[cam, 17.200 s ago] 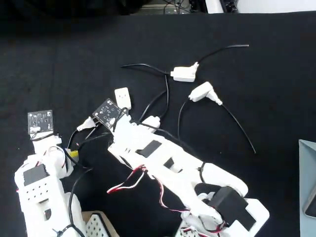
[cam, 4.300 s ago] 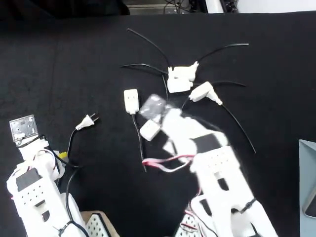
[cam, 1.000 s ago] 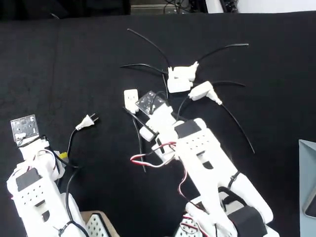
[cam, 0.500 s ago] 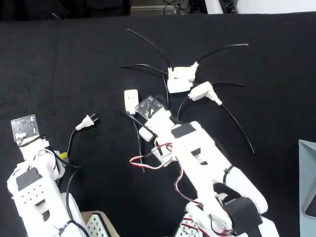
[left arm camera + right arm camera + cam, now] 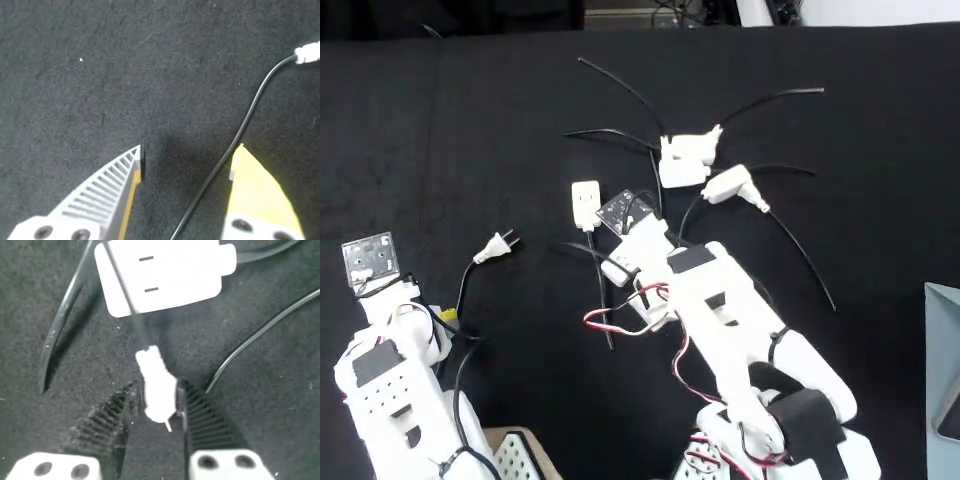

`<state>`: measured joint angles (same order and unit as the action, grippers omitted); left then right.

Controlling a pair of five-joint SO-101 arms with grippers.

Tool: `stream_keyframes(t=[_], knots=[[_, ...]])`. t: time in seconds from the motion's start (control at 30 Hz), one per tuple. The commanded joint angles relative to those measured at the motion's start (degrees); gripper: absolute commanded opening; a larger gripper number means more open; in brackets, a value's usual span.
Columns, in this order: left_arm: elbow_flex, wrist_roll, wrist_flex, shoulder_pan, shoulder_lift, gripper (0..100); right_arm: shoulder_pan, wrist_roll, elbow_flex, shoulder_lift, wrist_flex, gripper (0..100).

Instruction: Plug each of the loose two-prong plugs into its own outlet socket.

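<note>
Right wrist view: right hand [image 5: 158,385] closed on plug [image 5: 159,396], not yet in socket [image 5: 165,275] just beyond; left hand [image 5: 190,147] open, empty, astride second plug's [image 5: 309,51] cord [image 5: 250,120] on worktop [image 5: 100,60]; both seemingly outstanding.

Your table [image 5: 880,120] is black cloth, faintly flecked with pale specks (clearest in the wrist views). The left arm [image 5: 390,390] and right arm [image 5: 730,320] are white. The outlet socket [image 5: 160,277] and plug [image 5: 159,387] are white, and the cords [image 5: 64,305] are black. The right gripper [image 5: 156,410] has black ribbed fingers. The left gripper [image 5: 187,162] has one grey-white ribbed finger edged in yellow, the other yellow. Red and white wires [image 5: 592,320] hang at the right arm.
</note>
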<state>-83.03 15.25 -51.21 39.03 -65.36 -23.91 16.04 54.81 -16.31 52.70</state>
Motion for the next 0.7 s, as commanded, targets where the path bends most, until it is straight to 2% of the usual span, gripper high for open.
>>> stream_keyframes(t=[0.0,0.23,0.37,0.53,0.67], knots=[[1.0,0.4,1.1,0.2,-0.8,29,0.4,0.1,-0.2,0.7,-0.4,6.6],[1.0,0.4,1.1,0.3,-0.8,29,0.4,0.1,-0.1,1.5,0.1,6.8],[1.0,0.4,1.1,0.3,-0.8,29,0.4,4.0,-0.3,5.6,0.1,6.9],[1.0,0.4,1.1,0.4,-0.8,29,0.0,4.7,-0.9,8.0,0.4,6.9],[1.0,0.4,1.1,0.3,-0.8,29,0.0,4.8,-2.3,8.2,4.1,8.9]])
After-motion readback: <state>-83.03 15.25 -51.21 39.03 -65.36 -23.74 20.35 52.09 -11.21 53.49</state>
